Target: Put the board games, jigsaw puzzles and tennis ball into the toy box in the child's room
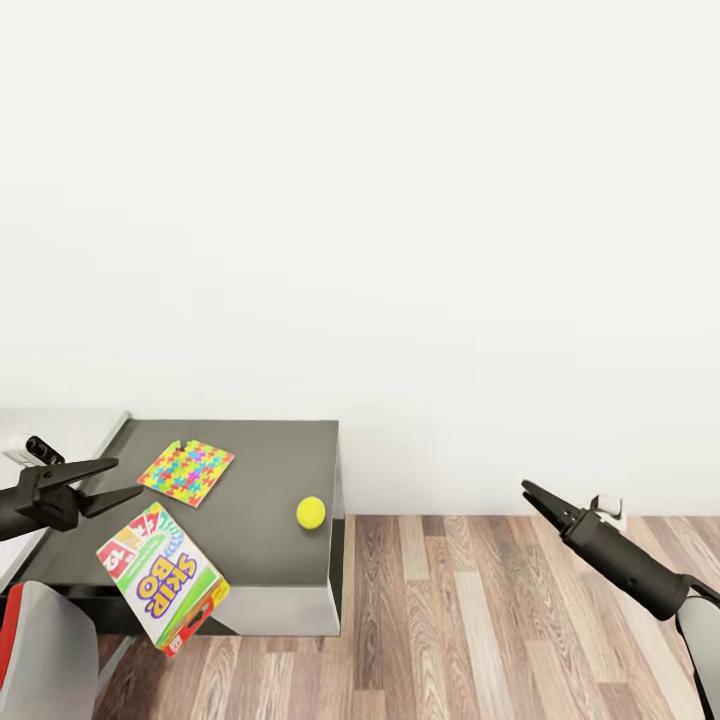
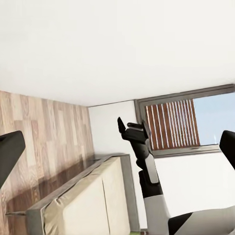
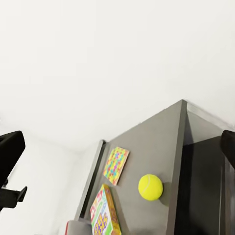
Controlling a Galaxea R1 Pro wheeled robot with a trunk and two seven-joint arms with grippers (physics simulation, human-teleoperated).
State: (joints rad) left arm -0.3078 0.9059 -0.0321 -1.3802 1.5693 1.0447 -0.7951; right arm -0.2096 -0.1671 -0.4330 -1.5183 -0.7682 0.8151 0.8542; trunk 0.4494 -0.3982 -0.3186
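Note:
On the dark grey table [image 1: 270,450] lie a jigsaw puzzle [image 1: 186,472], a tennis ball [image 1: 311,512] near the right edge, and a SKIP-BO board game [image 1: 162,576] overhanging the front edge. My left gripper [image 1: 128,476] hangs open just left of the puzzle, empty. My right gripper [image 1: 527,487] is open over the floor, well right of the table, holding nothing. The right wrist view looks at the puzzle [image 3: 116,165], ball [image 3: 150,187] and board game [image 3: 104,213]. The bed [image 2: 93,200] appears in the left wrist view. The toy box is out of view.
A pale grey surface [image 1: 60,430] adjoins the table on the left. A grey rounded object with a red edge [image 1: 40,650] stands at the front left. Wood-plank floor [image 1: 500,620] lies to the right below a white wall. A window with blinds [image 2: 171,122] is beyond the bed.

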